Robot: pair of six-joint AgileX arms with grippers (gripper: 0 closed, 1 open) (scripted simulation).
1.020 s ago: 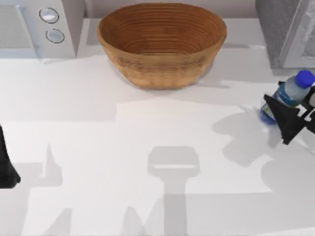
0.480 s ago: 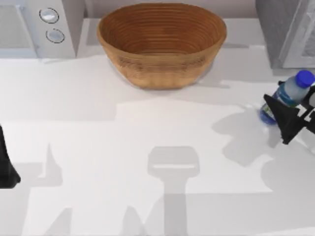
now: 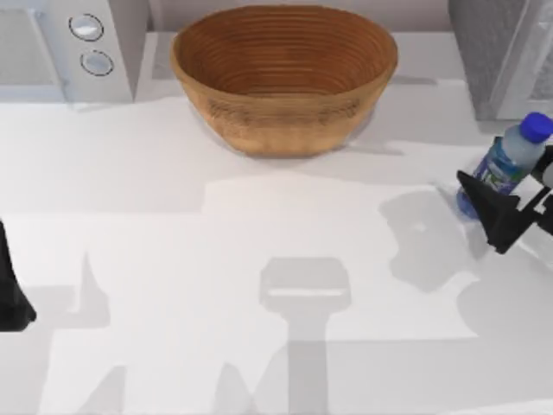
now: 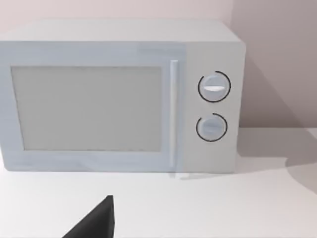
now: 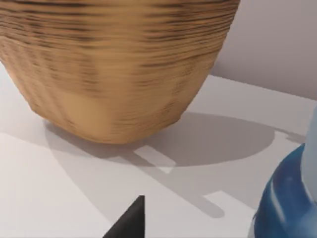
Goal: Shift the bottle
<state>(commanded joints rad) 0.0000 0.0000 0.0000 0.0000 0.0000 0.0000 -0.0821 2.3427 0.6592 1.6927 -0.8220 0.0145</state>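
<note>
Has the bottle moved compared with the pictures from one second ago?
Yes. In the top view the bottle has risen a little with the right claw, its cap now nearer the grey appliance at the table's right.

A: Colours near the right claw (image 3: 516, 206)?

B: The claw is black. The bottle (image 3: 499, 166) in it is clear, with a blue cap, a blue label flecked green and white, and a blue tint at its base.

A: And beyond the claw?

B: The basket (image 3: 283, 76) is tan-brown, ringed with darker woven bands. The table (image 3: 173, 259) is white, crossed by grey shadows.

A: The far side?

B: The microwave (image 4: 121, 96) is pale grey-white with a greyer door panel and two dials rimmed in dark lines. The left claw (image 3: 10, 290) is black too. A mottled grey box (image 3: 492, 52) stands behind the right claw.
</note>
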